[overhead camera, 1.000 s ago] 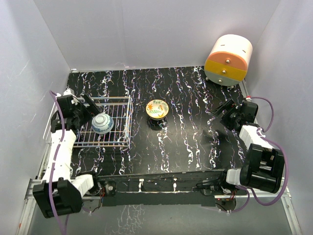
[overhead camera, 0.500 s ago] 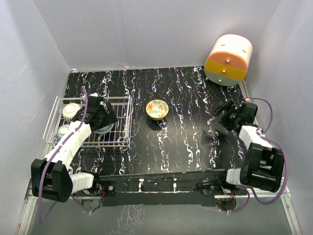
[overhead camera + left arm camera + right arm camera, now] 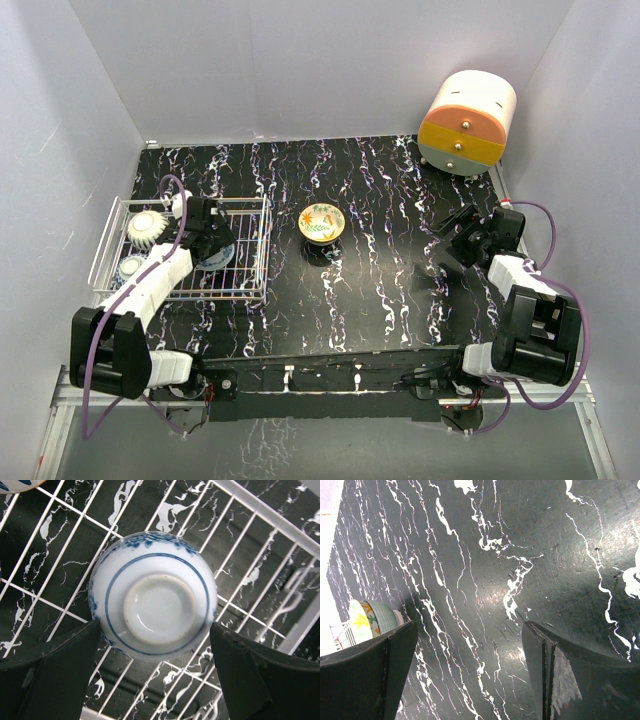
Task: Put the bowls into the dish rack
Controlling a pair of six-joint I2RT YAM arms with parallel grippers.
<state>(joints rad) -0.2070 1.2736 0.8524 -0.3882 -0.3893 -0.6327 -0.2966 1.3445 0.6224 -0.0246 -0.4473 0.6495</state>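
- Left gripper point(image 3: 154, 630) straddles an upturned blue-banded bowl point(image 3: 152, 600) lying in the dish rack point(image 3: 250, 517); pinching or released, I cannot tell
- Right gripper point(image 3: 470, 630) hangs spread, empty
- Yellow-floral bowl point(image 3: 322, 222) sits on the table point(image 3: 400, 290): glazed ceramic, rigid, slick, chippable; likely best pinched across its rim wall

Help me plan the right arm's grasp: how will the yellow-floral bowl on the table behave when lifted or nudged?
The yellow-floral round ceramic bowl looks rigid and glazed, so it is probably slippery and chip-prone in the right hand. Its base seems narrower than its rim, so a sideways push might tip it rather than slide it.
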